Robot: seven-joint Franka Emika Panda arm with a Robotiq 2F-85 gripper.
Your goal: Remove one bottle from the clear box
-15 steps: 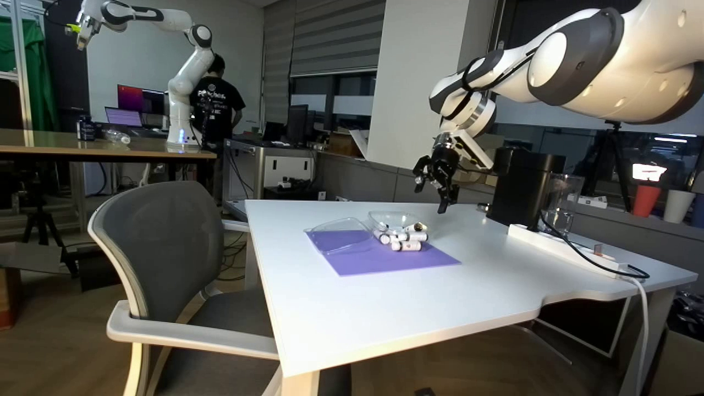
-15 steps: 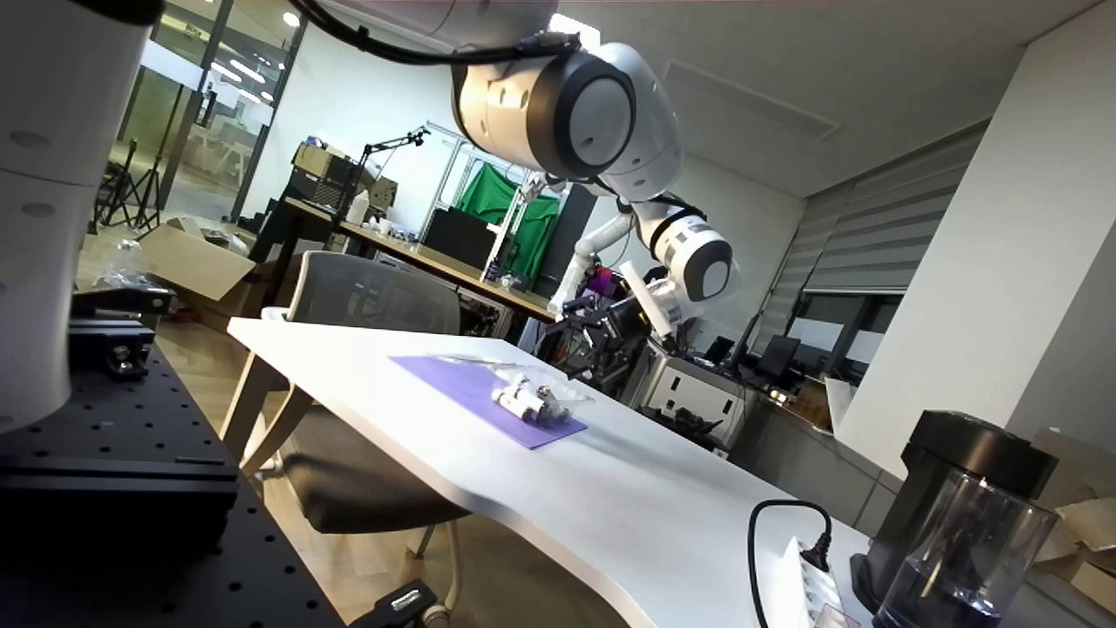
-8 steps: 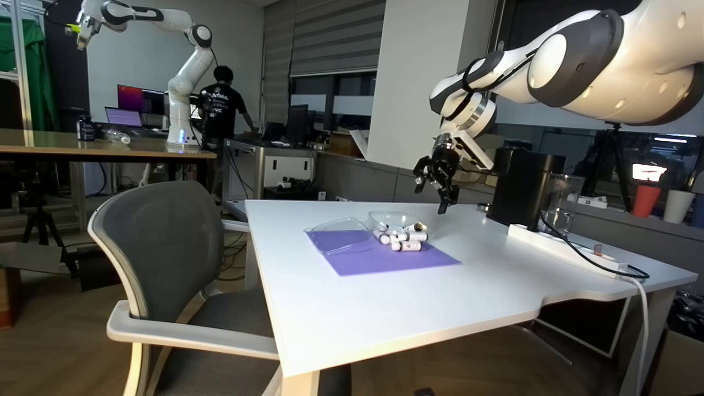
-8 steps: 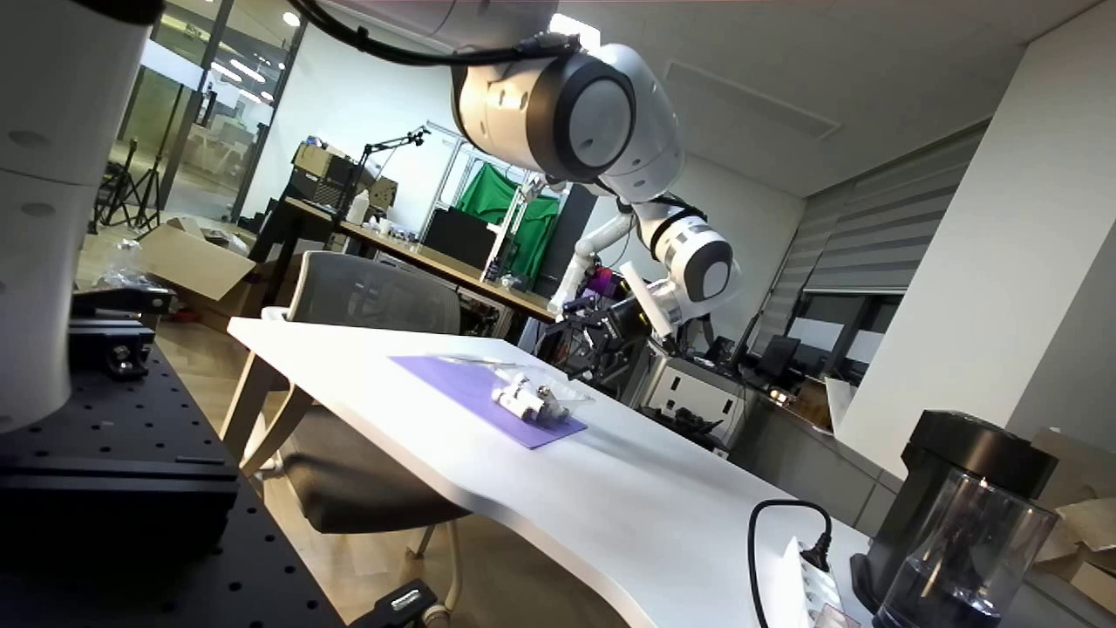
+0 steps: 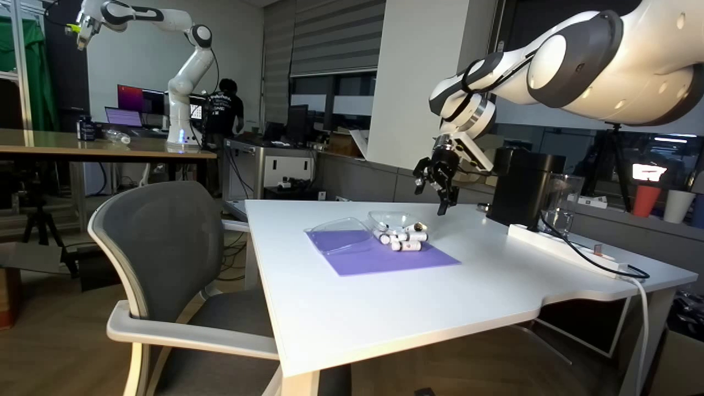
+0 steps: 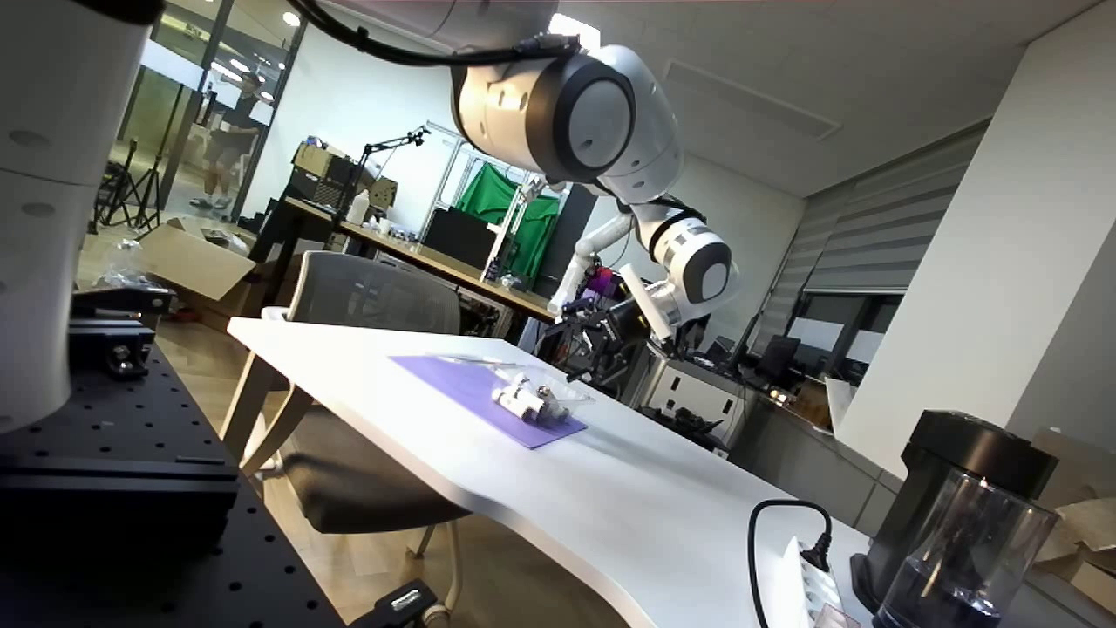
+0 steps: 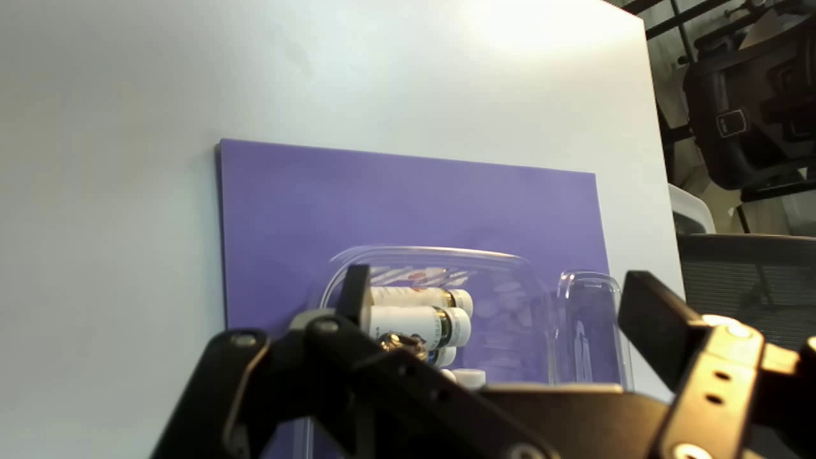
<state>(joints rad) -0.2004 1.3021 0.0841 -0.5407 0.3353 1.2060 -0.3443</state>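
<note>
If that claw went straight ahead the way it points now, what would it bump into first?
Probably the clear box: the open claw aims roughly at it. Depth is hard to judge, though, so one of the small bottles inside might come first.

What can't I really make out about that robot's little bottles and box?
Wrist view: much of the clear box, hidden by the gripper.
How many bottles: they overlap in every view, and in the wrist view the gripper partly covers them.
Bottle labels: too small in both exterior views, mostly blurred in the wrist view.
</note>
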